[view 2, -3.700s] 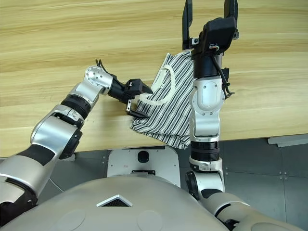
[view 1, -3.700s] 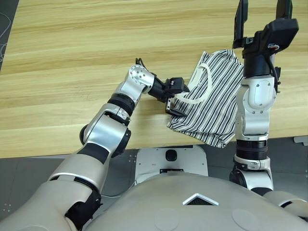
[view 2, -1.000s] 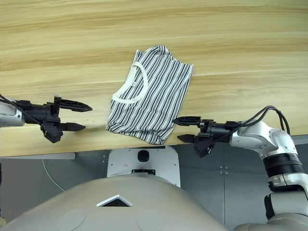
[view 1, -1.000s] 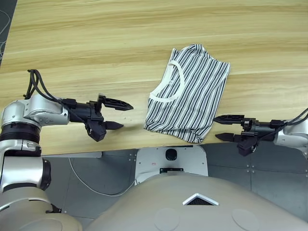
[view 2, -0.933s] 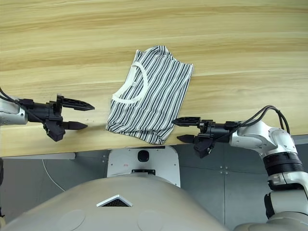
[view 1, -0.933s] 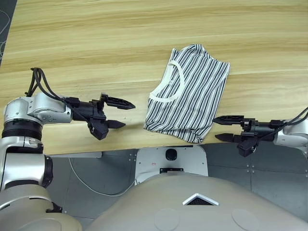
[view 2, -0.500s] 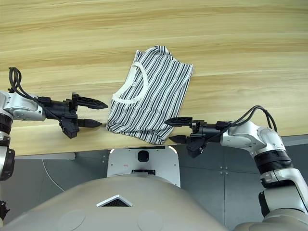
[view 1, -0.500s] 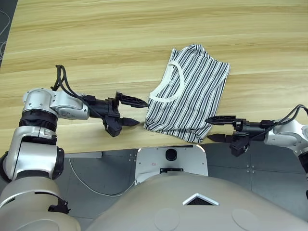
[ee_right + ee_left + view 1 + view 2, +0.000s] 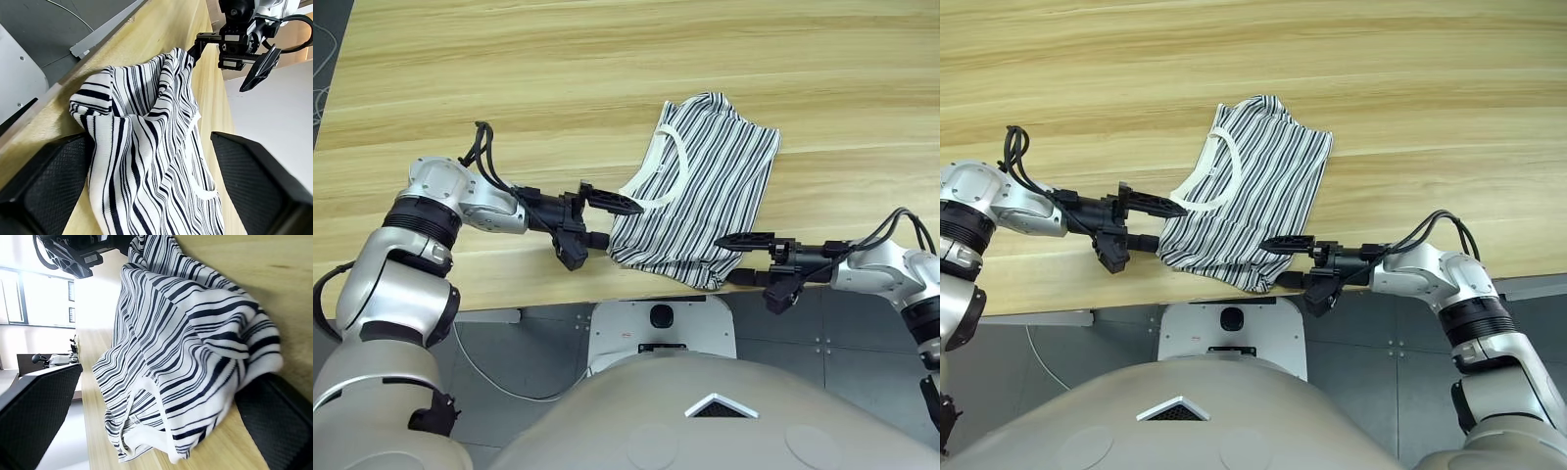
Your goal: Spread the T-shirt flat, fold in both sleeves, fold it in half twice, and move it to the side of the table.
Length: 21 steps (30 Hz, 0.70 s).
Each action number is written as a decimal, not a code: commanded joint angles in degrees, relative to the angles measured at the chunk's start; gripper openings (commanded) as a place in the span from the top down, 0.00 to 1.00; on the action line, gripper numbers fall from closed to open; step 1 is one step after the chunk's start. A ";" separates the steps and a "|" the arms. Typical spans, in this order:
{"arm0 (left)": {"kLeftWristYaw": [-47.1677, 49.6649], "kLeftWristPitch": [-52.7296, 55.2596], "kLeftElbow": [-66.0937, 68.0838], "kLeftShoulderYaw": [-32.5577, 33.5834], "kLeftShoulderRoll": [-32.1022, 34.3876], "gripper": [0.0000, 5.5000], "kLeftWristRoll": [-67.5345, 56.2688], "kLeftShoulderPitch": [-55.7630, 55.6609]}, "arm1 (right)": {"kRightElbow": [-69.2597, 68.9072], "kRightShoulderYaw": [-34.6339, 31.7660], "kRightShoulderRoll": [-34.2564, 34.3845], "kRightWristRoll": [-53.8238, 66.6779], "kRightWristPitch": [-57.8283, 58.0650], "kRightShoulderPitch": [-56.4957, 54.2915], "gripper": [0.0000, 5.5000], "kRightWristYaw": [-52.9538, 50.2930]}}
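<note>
A single striped T-shirt [image 9: 700, 211], black on white with a white neckband [image 9: 656, 171], lies in a compact, rumpled bundle on a pale wooden table [image 9: 509, 78]. It is folded over on itself, with loose ridges of cloth along its lower end. The neck opening faces up on the side toward the robot's left. The bundle sits right of the table's centre, and its lowest corner reaches the near edge.

Two grippers flank it, one from each side, both low at the near edge. The left gripper [image 9: 625, 224] is spread wide at the shirt's lower left corner, one finger over the cloth just below the neckband and the other at table level beside the hem. The right gripper [image 9: 726, 258] is likewise spread wide at the lower right corner, with one finger above the fabric and the other at the table's edge below it. In both wrist views the striped cloth sits in the gap between two separated fingers, which are not pinched onto it, and the opposite gripper is seen beyond the shirt.
</note>
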 commanded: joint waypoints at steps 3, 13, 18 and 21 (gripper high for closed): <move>4.04 4.65 2.67 -9.15 -0.35 0.00 6.29 -0.56 | 2.75 3.61 0.25 -6.09 3.62 0.93 0.39 1.59; 10.28 6.88 3.03 -18.35 0.50 0.24 6.79 -2.15 | 3.72 4.92 0.34 -6.54 4.70 0.79 0.77 0.01; 10.97 7.77 3.28 -22.09 0.09 0.42 6.95 -2.90 | 3.39 6.41 1.10 3.17 9.14 1.99 0.96 4.76; 9.43 7.79 4.27 -24.04 -0.38 0.50 6.47 -2.51 | 3.05 6.55 0.82 6.06 9.38 1.98 0.98 5.84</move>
